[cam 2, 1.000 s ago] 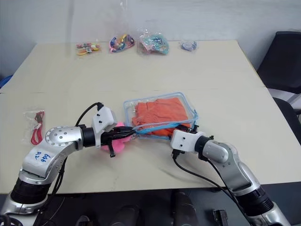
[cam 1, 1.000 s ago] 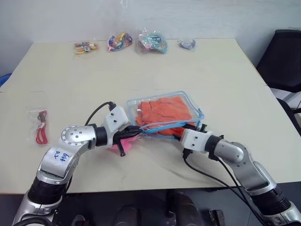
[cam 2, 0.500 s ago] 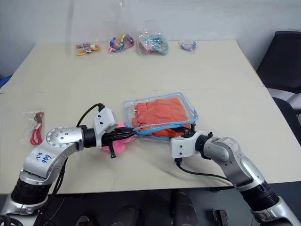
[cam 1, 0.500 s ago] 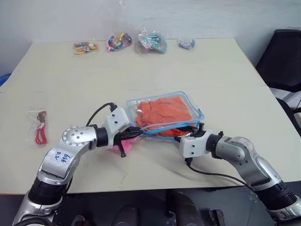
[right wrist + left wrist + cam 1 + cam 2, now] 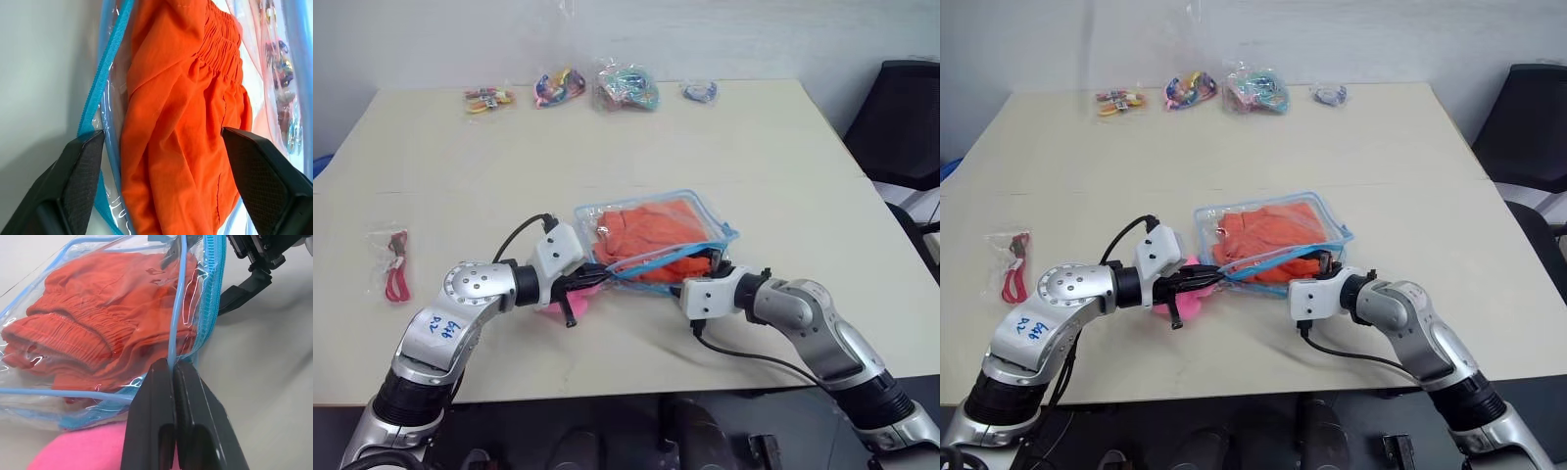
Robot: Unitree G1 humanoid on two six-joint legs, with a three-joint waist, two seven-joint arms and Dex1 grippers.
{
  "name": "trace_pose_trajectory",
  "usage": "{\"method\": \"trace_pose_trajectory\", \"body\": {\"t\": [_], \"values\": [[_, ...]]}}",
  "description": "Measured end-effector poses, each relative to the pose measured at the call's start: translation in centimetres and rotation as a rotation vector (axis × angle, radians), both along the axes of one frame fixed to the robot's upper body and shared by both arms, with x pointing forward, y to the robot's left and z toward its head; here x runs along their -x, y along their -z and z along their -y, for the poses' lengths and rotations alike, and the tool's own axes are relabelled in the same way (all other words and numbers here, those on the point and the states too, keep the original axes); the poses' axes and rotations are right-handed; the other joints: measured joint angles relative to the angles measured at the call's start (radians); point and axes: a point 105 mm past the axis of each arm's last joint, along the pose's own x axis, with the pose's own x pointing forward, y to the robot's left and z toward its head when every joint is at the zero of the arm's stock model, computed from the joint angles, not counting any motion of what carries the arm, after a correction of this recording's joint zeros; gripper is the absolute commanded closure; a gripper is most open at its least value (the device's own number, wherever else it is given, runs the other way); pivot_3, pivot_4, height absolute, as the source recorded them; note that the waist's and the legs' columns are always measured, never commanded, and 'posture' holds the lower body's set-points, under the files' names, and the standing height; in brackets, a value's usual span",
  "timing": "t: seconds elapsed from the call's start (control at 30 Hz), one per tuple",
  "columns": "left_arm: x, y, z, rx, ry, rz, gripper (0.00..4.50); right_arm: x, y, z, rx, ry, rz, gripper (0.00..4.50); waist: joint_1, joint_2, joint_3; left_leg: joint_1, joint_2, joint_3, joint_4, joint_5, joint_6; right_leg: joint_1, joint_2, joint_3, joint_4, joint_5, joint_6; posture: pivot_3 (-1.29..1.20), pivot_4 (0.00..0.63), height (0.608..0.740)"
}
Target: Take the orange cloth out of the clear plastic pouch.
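Inside the clear pouch (image 5: 651,235) near the front middle of the table (image 5: 460,176), the orange cloth (image 5: 656,227) lies folded, with its gathered seam visible through the plastic. At the pouch's near left corner, the left gripper (image 5: 172,377) is closed tightly on the light-blue edge. A small pink plush toy (image 5: 566,296) sits just under this gripper. At the open near side, the right gripper (image 5: 161,166) has its fingers spread wide, one finger (image 5: 80,169) outside the blue zipper edge and the other over the cloth; it holds nothing. At the far edge lie small bags of colourful items (image 5: 626,86), and a bag with something red (image 5: 393,262) lies at the left.
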Motion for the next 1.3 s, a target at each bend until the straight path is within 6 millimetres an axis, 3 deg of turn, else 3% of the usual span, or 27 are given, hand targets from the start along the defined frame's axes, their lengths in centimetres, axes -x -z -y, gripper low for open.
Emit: {"method": "trace_pose_trajectory", "body": {"t": [0.1, 0.23, 0.4, 0.83, 1.17, 1.3], "values": [[0.0, 0.0, 0.0, 0.000, 0.000, 0.000, 4.50, -0.1, -0.1, -0.3, -0.041, 0.010, -0.028, 0.56, -0.006, 0.000, 0.000, 0.000, 0.000, 0.000, 0.000, 0.000, 0.000, 0.000, 0.000, -0.001, 0.000, 0.000, 0.000, 0.00, 0.150, 0.740], [0.0, 0.0, 0.0, 0.001, 0.001, 0.000, 4.50, -0.2, -0.4, -0.2, -0.098, 0.029, -0.082, 1.45, -0.009, 0.000, 0.000, 0.000, 0.000, -0.001, 0.000, 0.000, 0.000, 0.000, 0.000, -0.001, 0.000, 0.000, 0.000, 0.00, 0.150, 0.740], [0.0, 0.0, 0.1, 0.001, 0.002, 0.002, 4.50, -0.3, -0.5, -0.3, -0.098, 0.031, -0.079, 1.45, -0.010, 0.000, 0.000, 0.000, 0.000, -0.001, 0.000, 0.000, 0.000, 0.000, 0.000, -0.001, 0.000, 0.000, 0.000, 0.00, 0.150, 0.740], [0.1, -0.1, 0.2, 0.004, 0.004, 0.004, 4.50, -1.6, -0.1, -0.1, 0.113, -0.002, 0.083, 1.45, -0.011, 0.000, 0.000, 0.001, 0.000, -0.001, 0.000, 0.000, 0.000, -0.001, 0.000, 0.000, 0.000, 0.000, 0.000, 0.00, 0.150, 0.740], [0.0, -0.1, 0.2, 0.010, 0.000, 0.007, 4.50, -3.5, -0.3, -2.1, 0.146, -0.008, 0.154, 1.45, -0.016, 0.000, 0.000, 0.001, 0.000, -0.001, 0.000, 0.000, -0.001, 0.000, 0.000, 0.001, 0.001, 0.000, 0.000, 0.00, 0.150, 0.740], [0.0, -0.1, 0.2, 0.011, -0.001, 0.007, 4.50, -3.7, 0.2, -2.2, 0.138, 0.000, 0.143, 2.45, -0.014, 0.000, 0.000, 0.001, 0.000, -0.002, 0.000, 0.000, -0.001, 0.000, -0.001, 0.001, 0.001, 0.000, 0.000, 0.00, 0.150, 0.740]]}}
